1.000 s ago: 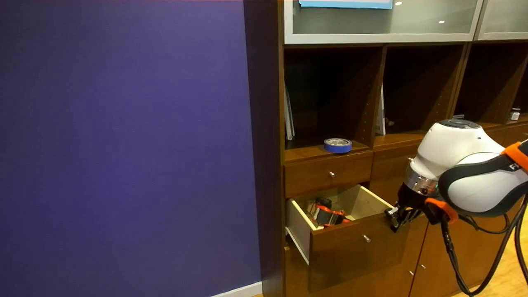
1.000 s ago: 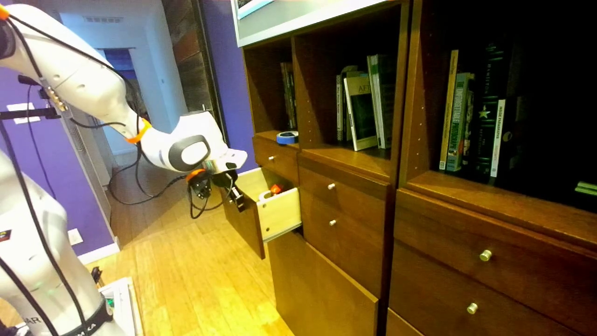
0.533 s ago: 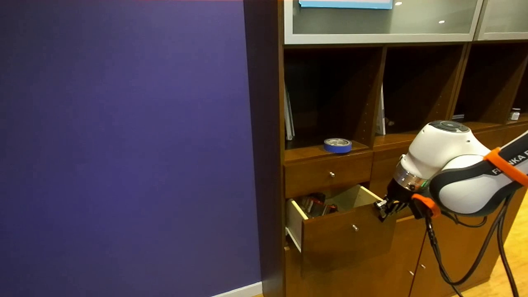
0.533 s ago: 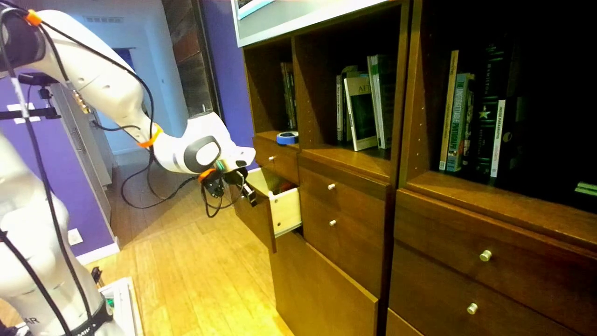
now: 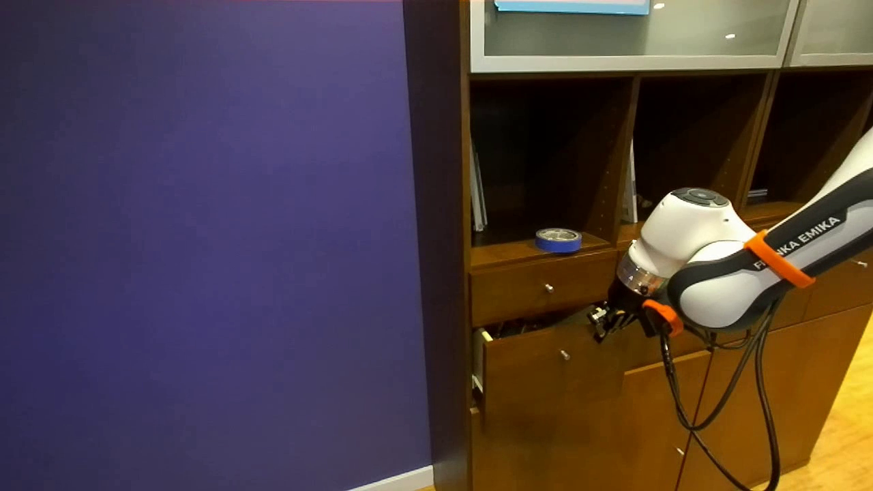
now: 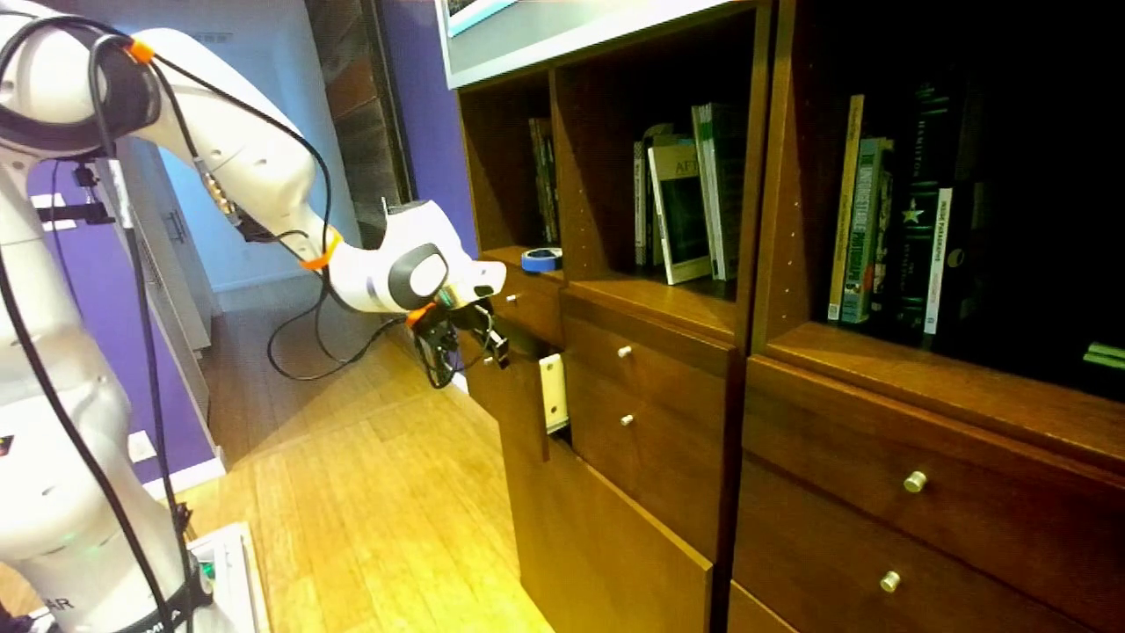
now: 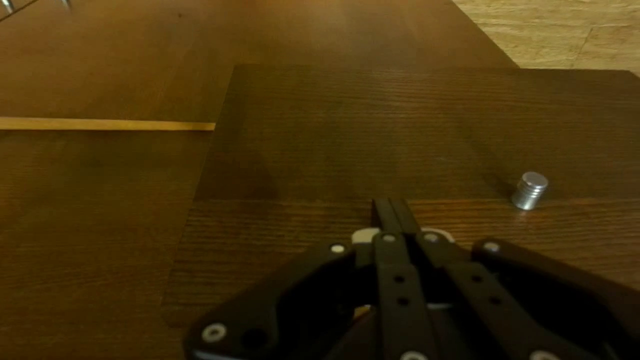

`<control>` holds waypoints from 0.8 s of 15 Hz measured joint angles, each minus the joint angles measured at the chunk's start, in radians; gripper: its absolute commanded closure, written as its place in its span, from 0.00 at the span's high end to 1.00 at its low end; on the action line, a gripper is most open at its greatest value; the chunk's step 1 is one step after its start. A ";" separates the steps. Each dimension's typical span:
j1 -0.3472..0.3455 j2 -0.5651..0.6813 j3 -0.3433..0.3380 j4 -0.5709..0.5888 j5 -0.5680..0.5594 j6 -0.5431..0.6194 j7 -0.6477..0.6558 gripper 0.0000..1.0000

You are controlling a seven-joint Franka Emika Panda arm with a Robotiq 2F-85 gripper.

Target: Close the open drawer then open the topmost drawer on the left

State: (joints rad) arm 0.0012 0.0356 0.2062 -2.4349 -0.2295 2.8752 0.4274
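Near the upper right corner, seen head-on, of the open drawer [image 5: 545, 385], the gripper [image 7: 391, 201] is being held with fingers [image 7: 384, 215] together, nothing being clamped; whether the wood is being touched is not being shown clearly. Closing is being judged the step in hand: pale drawer side [image 6: 554, 393] is being exposed behind the front in an exterior view. Force is probably being applied toward one end, well off the drawer knob [image 5: 565, 354], so racking is being risked, the left edge lagging and binding. Slipping over the top edge is also being invited, a pinch being threatened below the topmost left drawer [image 5: 508, 294]. That one is standing closed just above; its small knob [image 5: 549, 288] is probably going to be missed if the fingers are not being parted and centred. Near the front edge of the ledge [image 5: 501, 256] overhead, a blue tape roll [image 5: 559, 248] is being borne, so a knock is being risked once reaching up is being tried. Cables [image 5: 692, 429] are hanging in loops; snagging on the lower door knob [image 5: 679, 451] is being judged possible.
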 measured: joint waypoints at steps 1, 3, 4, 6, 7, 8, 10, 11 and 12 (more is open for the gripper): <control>0.000 0.016 -0.002 0.019 -0.006 0.000 0.000 0.00; 0.000 0.046 -0.007 0.055 -0.014 0.000 -0.001 0.00; 0.000 0.060 -0.009 0.070 -0.017 0.000 -0.001 0.00; 0.000 0.085 -0.013 0.098 -0.023 0.000 -0.002 0.00; 0.000 0.096 -0.015 0.110 -0.025 0.000 -0.002 0.00; 0.000 0.106 -0.016 0.119 -0.029 0.000 -0.003 0.00; 0.002 0.118 -0.022 0.136 -0.046 0.000 -0.001 0.00; 0.002 0.120 -0.024 0.142 -0.051 0.000 -0.001 0.00; 0.002 0.121 -0.023 0.144 -0.050 -0.002 -0.007 0.00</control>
State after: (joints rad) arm 0.0030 0.1563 0.1830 -2.2909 -0.2797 2.8727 0.4206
